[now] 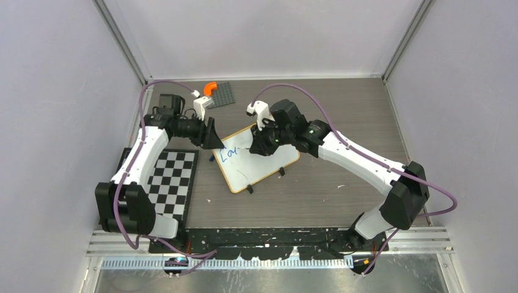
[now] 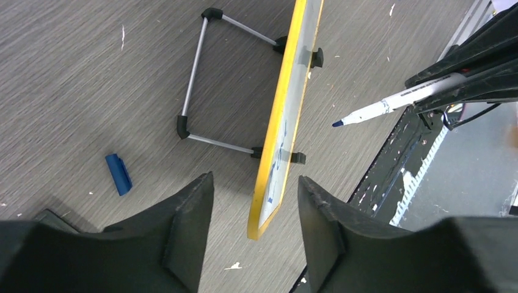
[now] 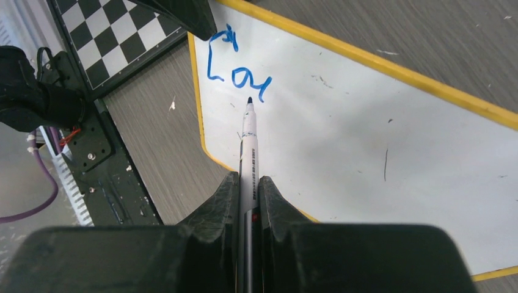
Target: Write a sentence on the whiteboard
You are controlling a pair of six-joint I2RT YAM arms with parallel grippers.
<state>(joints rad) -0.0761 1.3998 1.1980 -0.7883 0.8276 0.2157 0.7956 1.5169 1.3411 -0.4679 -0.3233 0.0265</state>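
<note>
The whiteboard (image 1: 264, 165) stands tilted on its wire stand at mid table, its rim yellow in the wrist views. Blue letters (image 3: 238, 76), the start of the sentence, sit near its upper left corner. My right gripper (image 3: 248, 180) is shut on a white marker (image 3: 249, 143), whose blue tip is just under the last letter. My left gripper (image 2: 255, 189) is open, with the board's yellow corner (image 2: 262, 220) between its fingers and a gap on each side. In the top view the left gripper (image 1: 214, 137) is at the board's upper left corner and the right gripper (image 1: 261, 143) is over its top edge.
A black-and-white checkerboard mat (image 1: 174, 177) lies left of the board. A dark grey studded plate (image 1: 223, 94) with an orange piece (image 1: 210, 87) sits at the back. A blue cap (image 2: 118, 174) lies on the table near the wire stand (image 2: 192, 79).
</note>
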